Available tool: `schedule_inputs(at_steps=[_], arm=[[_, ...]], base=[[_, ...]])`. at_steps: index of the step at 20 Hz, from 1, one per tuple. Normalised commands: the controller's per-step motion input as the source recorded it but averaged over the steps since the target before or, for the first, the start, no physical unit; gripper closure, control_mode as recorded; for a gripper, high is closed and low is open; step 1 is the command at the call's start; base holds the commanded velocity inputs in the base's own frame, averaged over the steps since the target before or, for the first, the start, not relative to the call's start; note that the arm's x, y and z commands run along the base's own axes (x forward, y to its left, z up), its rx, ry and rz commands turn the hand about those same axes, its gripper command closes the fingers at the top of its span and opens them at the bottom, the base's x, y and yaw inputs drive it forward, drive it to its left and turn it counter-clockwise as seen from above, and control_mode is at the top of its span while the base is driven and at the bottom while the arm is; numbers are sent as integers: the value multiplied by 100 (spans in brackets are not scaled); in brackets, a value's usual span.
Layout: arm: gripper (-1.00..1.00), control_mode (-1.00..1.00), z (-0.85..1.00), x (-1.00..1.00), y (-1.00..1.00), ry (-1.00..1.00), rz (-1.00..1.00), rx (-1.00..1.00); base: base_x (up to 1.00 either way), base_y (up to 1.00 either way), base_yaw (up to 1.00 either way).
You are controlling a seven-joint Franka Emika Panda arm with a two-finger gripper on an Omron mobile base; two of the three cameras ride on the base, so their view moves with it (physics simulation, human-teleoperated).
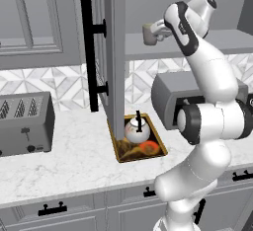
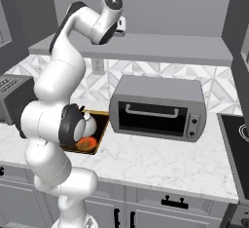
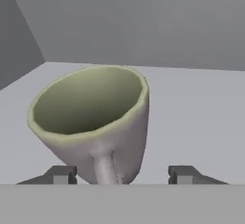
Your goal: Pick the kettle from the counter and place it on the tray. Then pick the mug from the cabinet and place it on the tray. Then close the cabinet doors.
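The gripper (image 3: 122,174) is up inside the open cabinet (image 1: 173,42), its two small dark fingertips (image 3: 61,174) spread wide apart and not closed on anything. The mug (image 3: 93,122) stands between them, nearer the left-hand tip in the hand view, on the plain flat grey shelf (image 3: 201,117). From here its form is a flaring cone: a wide oval mouth with a thin, slightly wavy rim, a greenish-cream matte inside, and a paler beige outer wall narrowing to a small base. Its loop handle faces the camera as a short smooth rib low on the wall. Whether the left tip touches the mug I cannot tell (the grey band cuts the tips off low).

In the left base view the mug (image 1: 149,33) shows as a small beige shape at the end of the white arm, just above the shelf edge. One cabinet door (image 1: 111,52) stands open edge-on, a tall grey panelled slab with a long black bar handle (image 1: 89,55).

Below, on the white marble counter (image 1: 74,161) with faint grey veins, lies the rectangular tray (image 1: 155,151), golden-brown at the rim, dark inside with orange and yellow patches. The kettle (image 1: 137,129) sits on it, round and glossy white with an upright black handle. A boxy grey toaster (image 1: 24,124) stands well to the left, and a grey toaster oven (image 2: 158,107) with a dark glass door sits just beside the tray.
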Motion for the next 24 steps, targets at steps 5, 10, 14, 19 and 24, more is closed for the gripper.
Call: schedule_inputs(at_steps=[5, 10, 14, 19, 24], arm=[[100, -100, 0, -15, 0, -14, 1, 1], [100, -100, 0, -20, 0, -17, 3, 1], [100, -100, -4, -21, 0, -4, 6, 0], [100, -100, 0, -78, -5, -9, 7, 0], [100, -100, 1, -100, -29, -13, 21, -5]], base=[[0, 0, 0], [0, 0, 0], [0, 0, 0], [0, 0, 0], [0, 0, 0]])
